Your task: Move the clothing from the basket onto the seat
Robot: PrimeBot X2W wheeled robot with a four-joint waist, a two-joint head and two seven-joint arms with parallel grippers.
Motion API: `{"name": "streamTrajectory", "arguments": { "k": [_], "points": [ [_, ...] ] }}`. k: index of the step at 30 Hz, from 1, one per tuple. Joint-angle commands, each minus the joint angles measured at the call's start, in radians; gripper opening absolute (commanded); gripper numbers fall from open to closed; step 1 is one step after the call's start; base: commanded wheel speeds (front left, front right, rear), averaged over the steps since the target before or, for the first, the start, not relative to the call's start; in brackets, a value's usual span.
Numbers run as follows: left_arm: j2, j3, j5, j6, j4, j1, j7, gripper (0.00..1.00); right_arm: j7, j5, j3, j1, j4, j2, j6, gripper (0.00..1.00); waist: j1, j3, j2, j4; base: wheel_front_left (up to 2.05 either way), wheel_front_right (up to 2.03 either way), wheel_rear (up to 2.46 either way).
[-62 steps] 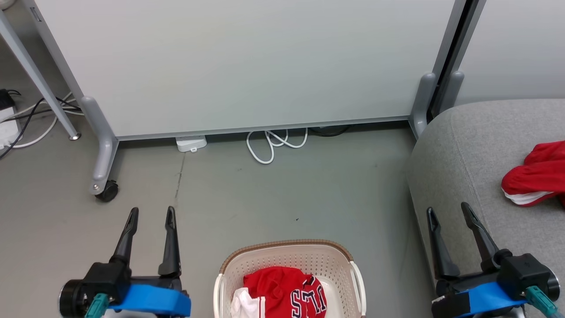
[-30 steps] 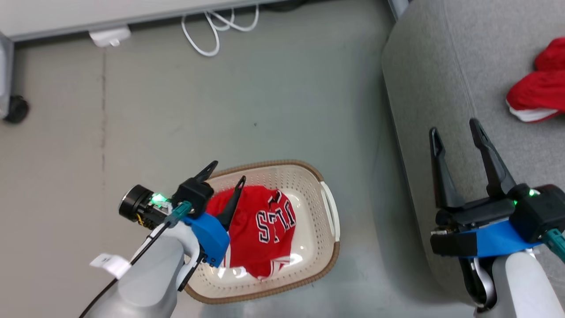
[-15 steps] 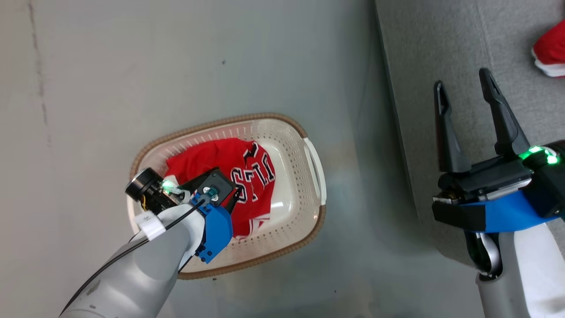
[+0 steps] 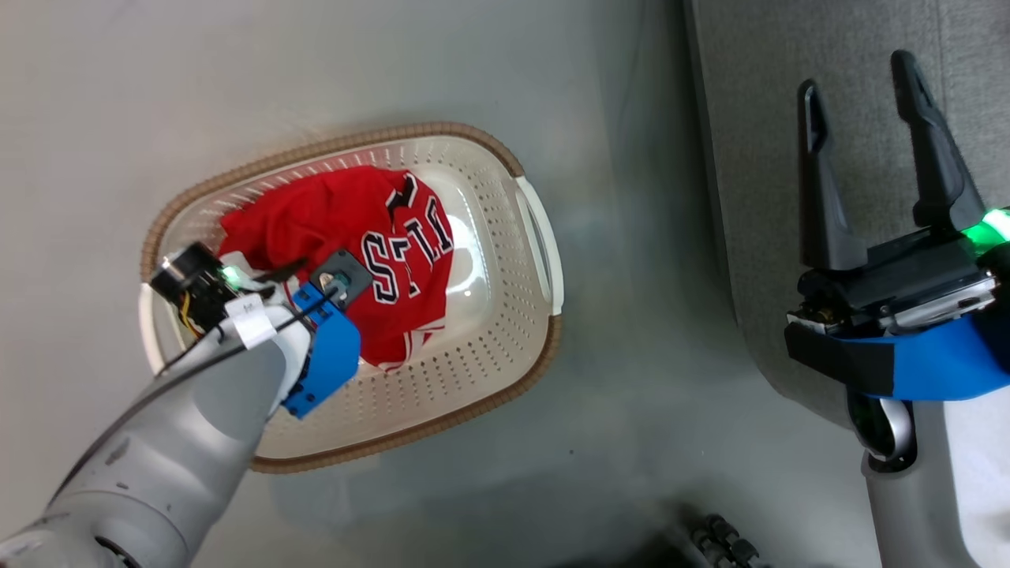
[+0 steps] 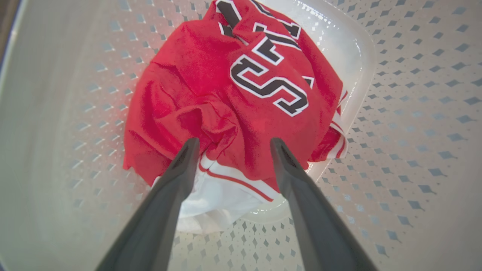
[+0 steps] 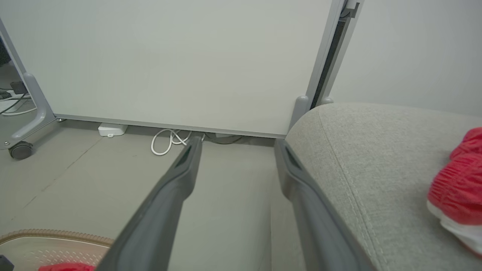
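The left gripper (image 5: 233, 146) is spread wide and holds nothing. Its two dark fingers (image 5: 177, 180) point down into the basket (image 4: 473, 347), and their tips reach the near edge of the crumpled red jersey (image 5: 241, 75); whether they touch it I cannot tell. Between the tips a red fold rises over some white fabric (image 5: 214, 195), which may be the jersey's trim or a separate piece. The jersey lies in the left part of the basket, and the bottom to its right is bare.

The basket stands on the grey floor (image 4: 316, 71), just left of the seat (image 4: 750, 158). The right gripper (image 4: 858, 75) is equally wide and empty, and hovers over the seat's left edge. Another red garment (image 6: 455, 177) lies farther right on the seat.

Closing here could pinch only a thin fold, which might slip out on the lift. Going deeper, a tip could catch a hole in the wall and tip the light basket. Trailing cloth might also snag the rim, or fall onto the floor short of the seat.
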Motion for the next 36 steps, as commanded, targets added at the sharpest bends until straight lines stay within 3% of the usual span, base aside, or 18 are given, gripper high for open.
{"name": "streamTrajectory", "arguments": {
  "k": [1, 12, 24, 25, 26, 36],
  "points": [
    [0.009, -0.002, 0.008, -0.001, 0.006, -0.024, 0.005, 1.00, 0.000, -0.009, -0.001, -0.017, -0.008, -0.002, 0.000, 1.00, -0.0001, 0.033, 0.0000, -0.016, 0.00, 0.00, 0.00],
    [0.017, -0.016, 0.023, 0.018, 0.056, -0.090, 0.093, 1.00, 0.000, -0.038, -0.005, -0.018, -0.074, 0.015, 0.000, 1.00, -0.0001, 0.131, 0.0000, -0.034, 0.00, 0.00, 0.00],
    [0.004, -0.022, 0.027, 0.024, 0.066, -0.120, 0.120, 1.00, 0.000, -0.048, 0.005, -0.017, -0.115, 0.028, 0.000, 1.00, -0.0001, 0.199, 0.0000, -0.049, 0.00, 0.00, 0.00],
    [0.001, -0.022, 0.025, 0.023, 0.066, -0.120, 0.123, 0.43, 0.000, -0.047, 0.005, -0.018, -0.115, 0.029, 0.000, 1.00, -0.0001, 0.200, 0.0000, -0.050, 0.00, 0.00, 0.00],
    [-0.002, -0.021, 0.023, 0.025, 0.066, -0.123, 0.122, 0.00, 0.000, -0.047, 0.004, -0.018, -0.115, 0.029, 0.000, 1.00, -0.0001, 0.202, 0.0000, -0.049, 0.00, 0.00, 0.00],
    [-0.028, -0.025, 0.021, 0.022, 0.068, -0.094, 0.090, 0.00, 0.000, -0.057, -0.001, -0.027, -0.101, 0.028, 0.000, 1.00, -0.0001, 0.161, 0.0000, -0.031, 0.00, 0.00, 0.00]
  ]
}}
